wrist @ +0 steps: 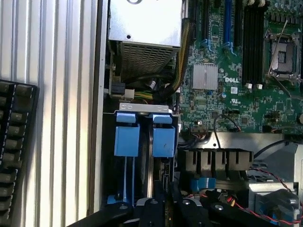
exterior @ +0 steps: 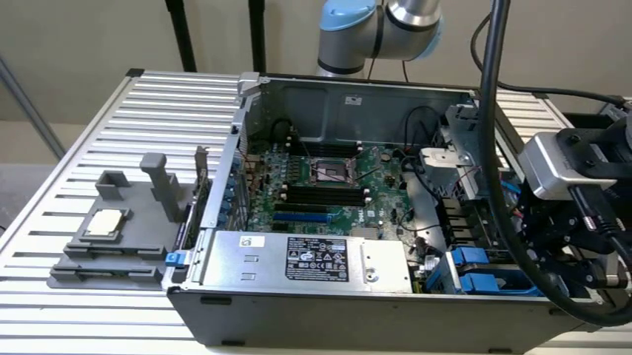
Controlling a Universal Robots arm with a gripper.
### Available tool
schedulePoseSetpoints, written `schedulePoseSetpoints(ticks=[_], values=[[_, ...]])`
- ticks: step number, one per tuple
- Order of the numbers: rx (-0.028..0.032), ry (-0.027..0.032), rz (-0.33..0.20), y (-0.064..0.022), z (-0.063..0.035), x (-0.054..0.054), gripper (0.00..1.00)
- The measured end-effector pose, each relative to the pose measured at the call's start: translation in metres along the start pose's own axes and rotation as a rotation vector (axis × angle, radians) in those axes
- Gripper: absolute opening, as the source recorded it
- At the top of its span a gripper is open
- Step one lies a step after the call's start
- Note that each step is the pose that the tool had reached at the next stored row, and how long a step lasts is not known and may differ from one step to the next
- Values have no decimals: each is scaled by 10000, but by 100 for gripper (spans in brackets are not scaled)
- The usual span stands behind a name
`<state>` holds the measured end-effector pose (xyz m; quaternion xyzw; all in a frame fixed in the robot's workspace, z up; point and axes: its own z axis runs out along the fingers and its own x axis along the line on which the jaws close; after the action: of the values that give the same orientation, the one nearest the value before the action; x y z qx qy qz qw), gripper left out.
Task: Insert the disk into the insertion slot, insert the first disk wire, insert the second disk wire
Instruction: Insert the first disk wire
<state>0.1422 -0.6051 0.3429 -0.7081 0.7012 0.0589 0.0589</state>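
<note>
Two blue carriers (wrist: 127, 138) are sitting side by side in the slot (wrist: 144, 108), directly ahead of the pincer (wrist: 164, 198) and close to it. The disk (wrist: 163, 141) is, by my reading, riding in the carrier lying more squarely in line with the pincer (its label is facing away, so I am judging by position alone). It is looking fully seated, its latch lying level with its neighbour's. That is suggesting the first step is done and the work is now standing at the wire steps.

The pincer is clenched tight. Nothing is showing in its grip, and I cannot tell whether a thin wire is being pinched there. It is hovering just short of the carriers, touching neither as far as I can see. Some red wires (wrist: 246, 208) are trailing just beside it, and the power supply (wrist: 144, 28) is lying well beyond the slot.

Seating a wire is calling, I judge, for a firm hold on its plug, the plug squared to its socket, and a straight, gentle push that is not snagging the loose wires nearby.
</note>
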Motion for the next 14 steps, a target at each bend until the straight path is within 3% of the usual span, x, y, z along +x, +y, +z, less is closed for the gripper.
schedulePoseSetpoints(ticks=[5, 14], values=[[61, 66, 107, 11, 16, -15, 16], [208, 100, 343, 25, 41, -46, 16]])
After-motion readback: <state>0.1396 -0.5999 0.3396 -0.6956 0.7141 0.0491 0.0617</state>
